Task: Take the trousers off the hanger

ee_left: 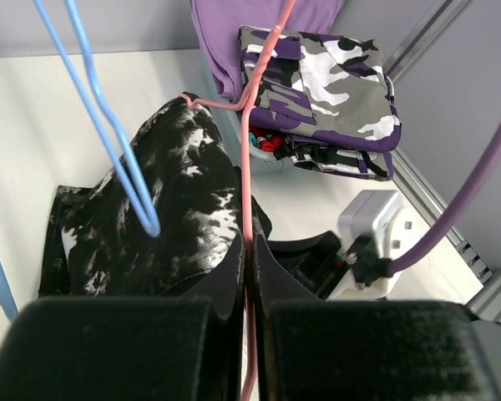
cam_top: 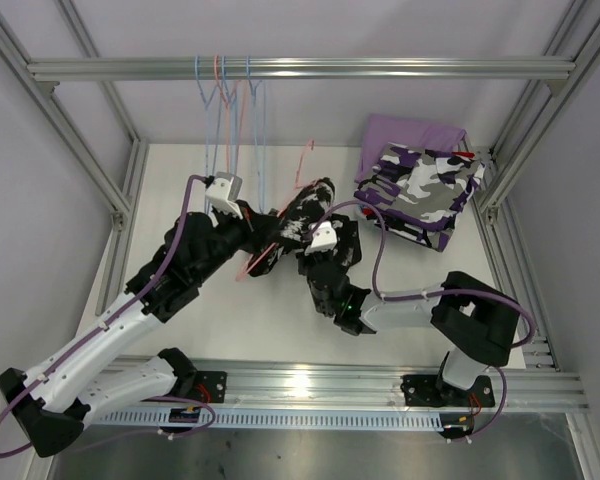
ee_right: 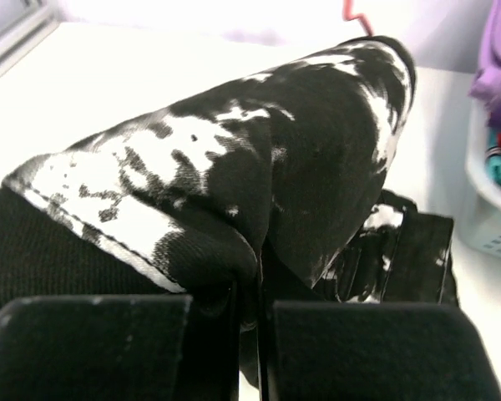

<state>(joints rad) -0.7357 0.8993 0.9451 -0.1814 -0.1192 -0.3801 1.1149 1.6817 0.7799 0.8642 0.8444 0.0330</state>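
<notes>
Just left of centre in the top view, the left gripper (ee_left: 249, 251) was clamped shut on the wire of a pink hanger (ee_left: 244, 167). Draped over that hanger were the black trousers with white blotches (cam_top: 298, 222), soft, creased and folded double. Their long axis ran diagonally from lower left to upper right. The right gripper (ee_right: 250, 292) pinched their cloth, jaws closed on a fold. Bare table (cam_top: 170, 190) lay to their left and below. Blue hangers (cam_top: 230, 120) hung near their upper-left end. At the right, the print trousers (cam_top: 425, 185) topped a basket (ee_right: 493, 225) near the frame.
</notes>
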